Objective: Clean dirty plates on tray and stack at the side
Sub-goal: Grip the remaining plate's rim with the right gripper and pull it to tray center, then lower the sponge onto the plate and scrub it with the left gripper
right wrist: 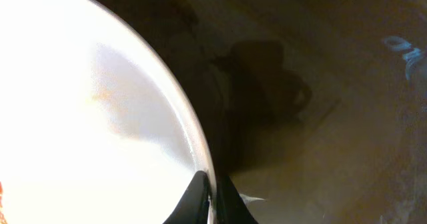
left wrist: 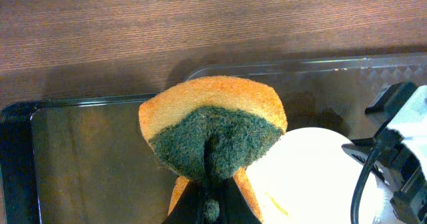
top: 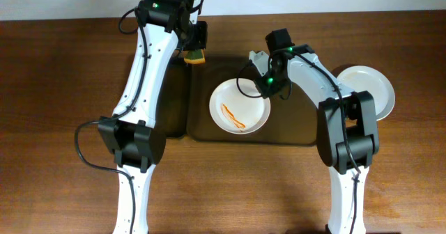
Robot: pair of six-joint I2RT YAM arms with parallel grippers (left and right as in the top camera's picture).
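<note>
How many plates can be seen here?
2. A sauce-streaked plate lies on the brown tray; a clean white plate sits on the table right of it, possibly covering another.

The left arm [top: 148, 60] and right arm [top: 311, 72] are built of white links and black joints; black cables [top: 82, 147] are attached, green lights [top: 155, 5] lit.

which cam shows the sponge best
Left wrist: the sponge fills mid-frame, its green scouring face and orange body clear. Overhead shows only a small orange-green patch of it. Right wrist shows none of it.
</note>
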